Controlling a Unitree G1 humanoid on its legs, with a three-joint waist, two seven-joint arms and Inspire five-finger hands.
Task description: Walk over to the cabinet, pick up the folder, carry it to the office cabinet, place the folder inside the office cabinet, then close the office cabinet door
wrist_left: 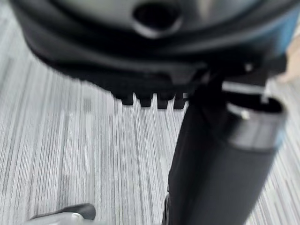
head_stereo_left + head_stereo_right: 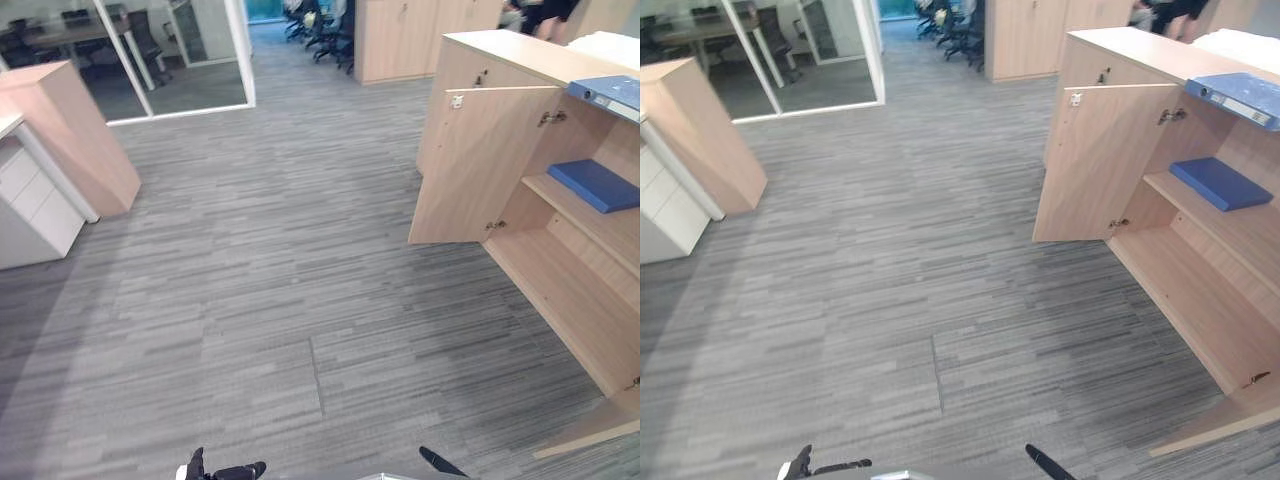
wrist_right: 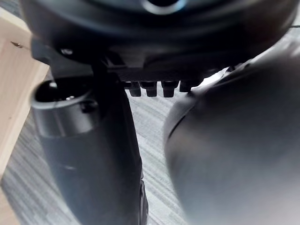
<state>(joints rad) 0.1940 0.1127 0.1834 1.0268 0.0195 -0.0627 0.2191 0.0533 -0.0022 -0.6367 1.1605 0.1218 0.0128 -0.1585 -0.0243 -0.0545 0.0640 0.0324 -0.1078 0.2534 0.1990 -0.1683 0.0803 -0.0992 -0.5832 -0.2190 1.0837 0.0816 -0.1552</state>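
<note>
Closest to us, at the bottom edge of the head views, we've got the left hand (image 2: 232,470) and the right hand (image 2: 441,462) hanging low over the grey striped carpet (image 2: 260,280). In the wrist views, the left fingers (image 1: 150,99) and the right fingers (image 3: 154,87) poke out as a neat row, side by side and relaxed, and both hands are empty.

Off to our right is the office cabinet (image 2: 590,300), with its door (image 2: 480,165) swung wide open. A flat blue folder (image 2: 597,185) lies on the middle shelf inside. A second blue binder (image 2: 612,92) lies on the cabinet top, hanging a bit over the front edge. We honestly can't tell which of the two is the one to move.

On the left there's a white drawer unit (image 2: 30,205) with a wooden cabinet (image 2: 75,135) just behind it. Further back we see a glass partition (image 2: 170,50), office chairs (image 2: 325,30), more wooden cabinets (image 2: 410,35) and part of a person (image 2: 545,15).
</note>
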